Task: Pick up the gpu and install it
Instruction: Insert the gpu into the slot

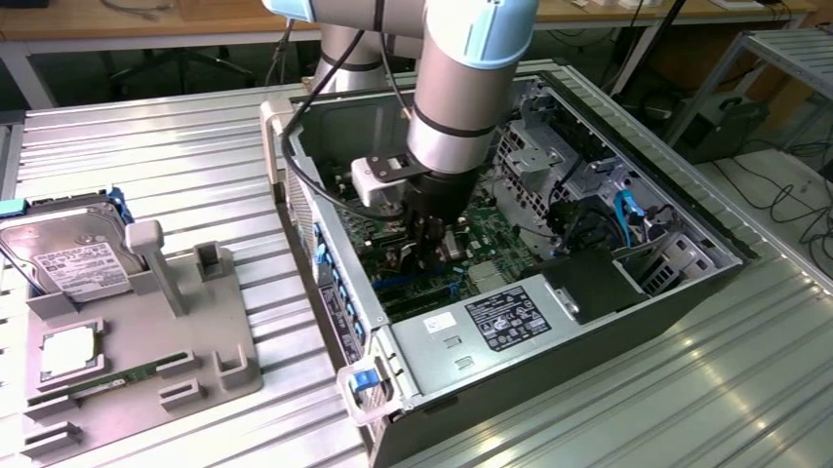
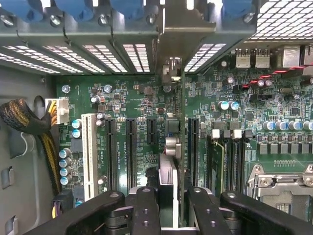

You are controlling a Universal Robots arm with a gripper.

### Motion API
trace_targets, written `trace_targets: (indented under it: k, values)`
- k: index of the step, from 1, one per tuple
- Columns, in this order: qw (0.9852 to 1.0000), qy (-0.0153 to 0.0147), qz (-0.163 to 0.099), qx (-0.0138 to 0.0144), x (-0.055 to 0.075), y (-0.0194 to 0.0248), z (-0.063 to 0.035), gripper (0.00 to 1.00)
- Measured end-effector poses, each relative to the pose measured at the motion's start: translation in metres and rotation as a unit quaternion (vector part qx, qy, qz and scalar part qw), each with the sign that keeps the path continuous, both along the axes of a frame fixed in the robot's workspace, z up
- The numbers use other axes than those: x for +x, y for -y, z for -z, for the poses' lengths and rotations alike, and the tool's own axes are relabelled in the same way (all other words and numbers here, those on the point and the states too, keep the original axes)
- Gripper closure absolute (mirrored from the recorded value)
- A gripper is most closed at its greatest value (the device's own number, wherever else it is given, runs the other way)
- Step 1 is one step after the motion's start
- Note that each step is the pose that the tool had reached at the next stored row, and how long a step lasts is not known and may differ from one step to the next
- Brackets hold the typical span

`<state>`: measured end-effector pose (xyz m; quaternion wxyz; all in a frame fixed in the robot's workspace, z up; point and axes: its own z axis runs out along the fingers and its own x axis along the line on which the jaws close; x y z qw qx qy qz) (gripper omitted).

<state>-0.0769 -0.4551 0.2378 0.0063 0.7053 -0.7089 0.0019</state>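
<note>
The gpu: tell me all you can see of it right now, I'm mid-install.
The gpu stands on edge, seen as a thin dark card running from the gripper toward the case's rear slots. Its silver metal end bracket sits among the vented slot covers. The gripper's black fingers clamp it from both sides. Its lower edge lines up with a black slot on the green motherboard; whether it is fully seated cannot be told. The fan is hidden.

Ribbed metal table [image 1: 195, 127], open computer case [image 1: 430, 380], grey parts holder [image 1: 195, 341] beside it.
</note>
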Motion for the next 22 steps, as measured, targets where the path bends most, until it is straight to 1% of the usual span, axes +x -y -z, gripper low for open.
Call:
trace_targets:
  k: [5,11,18,22]
  values:
    - [1.0,0.0001,0.0,0.0001,-0.0024,-0.0027,0.0001,0.73]
    - [1.0,0.0001,0.0,0.0001,-0.0031,-0.0028,0.0016,0.73]
    - [1.0,0.0,0.0,-0.0001,-0.0032,-0.0027,0.0077,0.73]
    - [1.0,0.0001,0.0,0.0,-0.0031,-0.0027,0.0087,0.73]
